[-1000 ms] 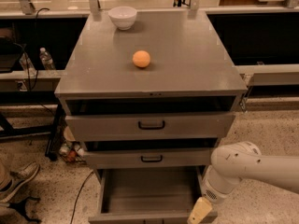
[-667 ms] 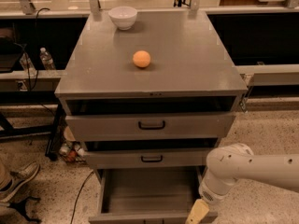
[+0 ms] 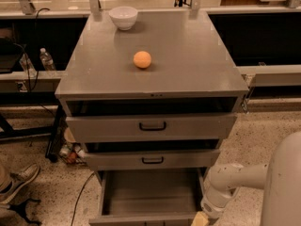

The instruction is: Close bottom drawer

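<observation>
The grey three-drawer cabinet (image 3: 155, 79) stands in the middle of the camera view. Its bottom drawer (image 3: 150, 192) is pulled far out, and its plain grey box is open to view. The drawer's front panel (image 3: 141, 219) lies along the lower edge of the view, with the handle cut off. My gripper (image 3: 200, 219) is at the drawer's right front corner, at the bottom edge, and only its yellowish tip shows. My white arm (image 3: 225, 182) reaches in from the right.
The top drawer (image 3: 151, 125) and middle drawer (image 3: 153, 160) stand slightly out. An orange ball (image 3: 142, 59) and a white bowl (image 3: 123, 17) sit on the cabinet top. Bottles (image 3: 47, 59), cables and a shoe (image 3: 19, 180) lie to the left.
My arm has dropped lower and shifted slightly left along the drawer's right side. The gripper has sunk nearer the bottom edge. The drawer has not visibly moved.
</observation>
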You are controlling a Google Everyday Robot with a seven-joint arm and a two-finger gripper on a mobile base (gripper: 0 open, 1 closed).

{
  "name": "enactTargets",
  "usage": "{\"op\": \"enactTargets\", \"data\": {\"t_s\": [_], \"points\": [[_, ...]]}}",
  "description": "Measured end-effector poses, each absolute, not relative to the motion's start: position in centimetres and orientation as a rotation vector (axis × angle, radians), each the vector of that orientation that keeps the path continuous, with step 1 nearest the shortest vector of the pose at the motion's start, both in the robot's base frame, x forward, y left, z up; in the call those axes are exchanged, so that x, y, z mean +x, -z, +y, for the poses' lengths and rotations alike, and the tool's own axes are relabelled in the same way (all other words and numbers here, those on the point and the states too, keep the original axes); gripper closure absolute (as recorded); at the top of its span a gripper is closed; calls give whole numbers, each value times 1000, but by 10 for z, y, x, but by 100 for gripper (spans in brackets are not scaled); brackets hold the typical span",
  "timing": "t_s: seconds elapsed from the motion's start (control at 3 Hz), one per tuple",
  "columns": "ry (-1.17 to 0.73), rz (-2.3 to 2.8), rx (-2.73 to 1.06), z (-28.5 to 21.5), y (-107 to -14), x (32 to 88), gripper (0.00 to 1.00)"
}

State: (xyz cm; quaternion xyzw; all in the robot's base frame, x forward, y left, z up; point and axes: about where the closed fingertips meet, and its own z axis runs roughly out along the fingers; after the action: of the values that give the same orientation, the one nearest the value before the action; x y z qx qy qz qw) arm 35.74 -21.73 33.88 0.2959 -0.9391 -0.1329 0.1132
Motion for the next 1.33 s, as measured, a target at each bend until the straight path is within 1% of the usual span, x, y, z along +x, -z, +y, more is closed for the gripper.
{"op": "enactTargets", "data": {"t_s": [0.67,1.0,1.33], "points": [[588,-2737,743,-222,-241,338,67],[660,-2816,721,-224,-205,348,96],[705,-2889,717,-224,-186,363,100]]}}
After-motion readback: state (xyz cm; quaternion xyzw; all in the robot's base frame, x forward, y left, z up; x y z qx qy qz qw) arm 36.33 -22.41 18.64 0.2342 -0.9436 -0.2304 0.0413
